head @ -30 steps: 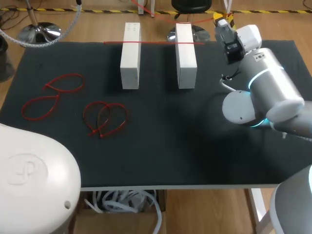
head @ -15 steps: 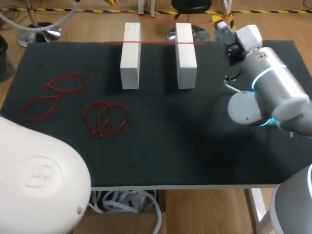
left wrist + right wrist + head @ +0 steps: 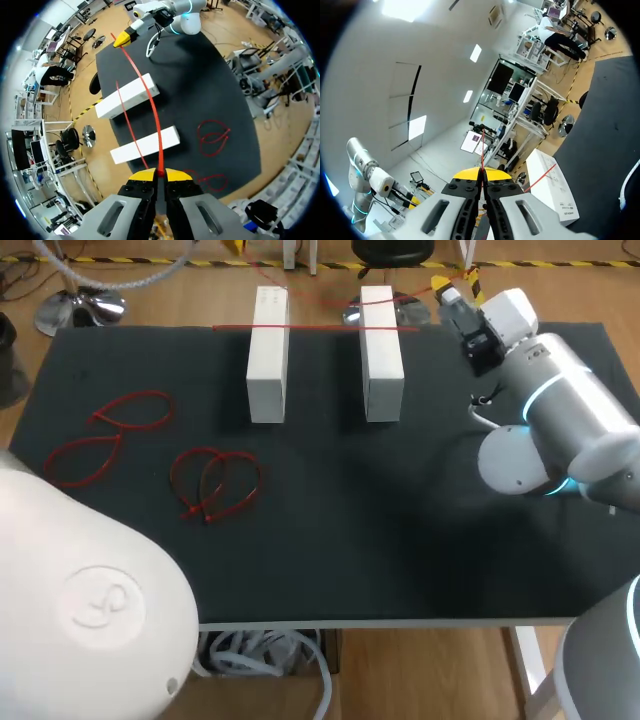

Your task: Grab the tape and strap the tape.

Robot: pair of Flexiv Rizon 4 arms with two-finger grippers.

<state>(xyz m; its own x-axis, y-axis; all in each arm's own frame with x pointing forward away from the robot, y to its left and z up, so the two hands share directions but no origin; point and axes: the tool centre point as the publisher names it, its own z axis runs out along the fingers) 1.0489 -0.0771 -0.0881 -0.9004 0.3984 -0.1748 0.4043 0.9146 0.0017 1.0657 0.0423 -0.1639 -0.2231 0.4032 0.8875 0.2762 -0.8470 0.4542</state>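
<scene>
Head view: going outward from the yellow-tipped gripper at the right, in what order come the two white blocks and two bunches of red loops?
1. the right white block, beside the right gripper holding a red tie.
2. the left white block, one over.
3. the middle red loops, toward the table's front.
4. the far-left red loops, near the table's left edge.

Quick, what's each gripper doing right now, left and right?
Left gripper: shut on one end of the red tie.
Right gripper: shut on the other end of that red tie.
</scene>
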